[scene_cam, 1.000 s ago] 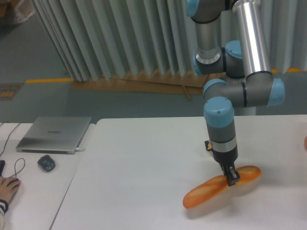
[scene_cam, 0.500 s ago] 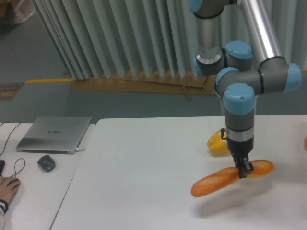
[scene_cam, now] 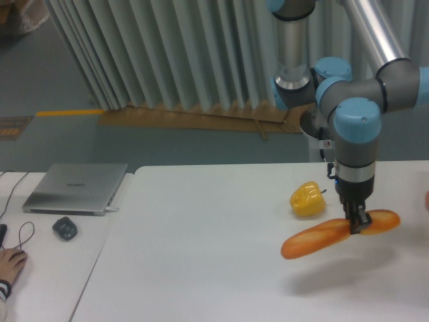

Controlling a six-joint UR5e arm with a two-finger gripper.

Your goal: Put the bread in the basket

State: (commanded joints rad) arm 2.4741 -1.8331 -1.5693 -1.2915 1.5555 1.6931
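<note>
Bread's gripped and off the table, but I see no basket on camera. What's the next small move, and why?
Probably keep carrying it right at this height. The gripper is shut on the bread near its middle, and the shadow below shows it lifted clear of the table. The yellow pepper lies behind and left, out of the way. No basket is in view, so it is presumably off-frame.

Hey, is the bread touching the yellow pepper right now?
Apart. The fixed camera shows bare white table between the yellow pepper and the bread, which hangs in the gripper above its own shadow, clear of the table.
</note>
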